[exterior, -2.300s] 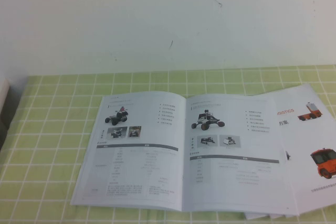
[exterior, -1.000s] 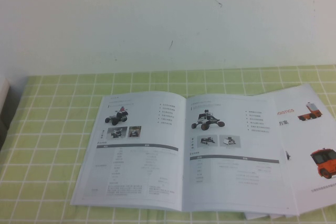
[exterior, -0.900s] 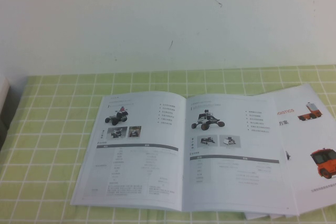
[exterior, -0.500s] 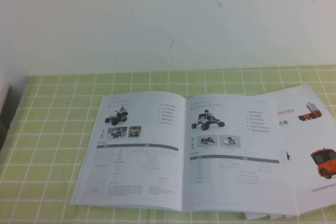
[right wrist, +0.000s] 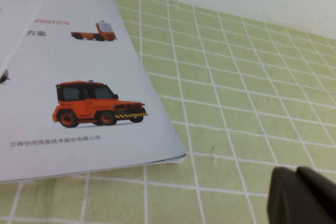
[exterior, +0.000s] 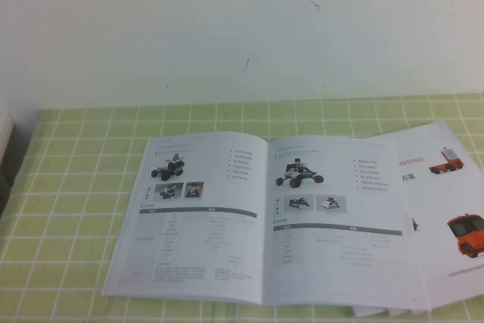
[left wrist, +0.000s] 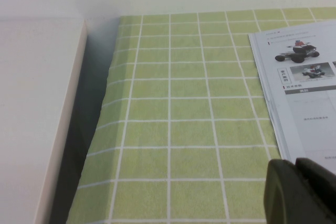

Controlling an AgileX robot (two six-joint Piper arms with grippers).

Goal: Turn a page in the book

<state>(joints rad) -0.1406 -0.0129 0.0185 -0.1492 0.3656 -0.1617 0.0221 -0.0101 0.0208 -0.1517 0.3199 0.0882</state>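
The book (exterior: 265,217) lies open and flat in the middle of the table in the high view. Its right-hand leaf is the page (exterior: 340,225), with a black rover photo and a grey-barred table. The left leaf shows a rover with a red-topped figure. Neither gripper appears in the high view. My left gripper (left wrist: 295,163) is shut and empty, well above the cloth beside the book's (left wrist: 304,93) left edge. My right gripper (right wrist: 296,172) is shut and empty too, over bare cloth to the right of the papers.
White booklets printed with orange vehicles (right wrist: 97,111) lie under and right of the book. A green checked cloth (exterior: 76,187) covers the table. A white wall stands behind. A white block (left wrist: 37,119) borders the cloth's left edge.
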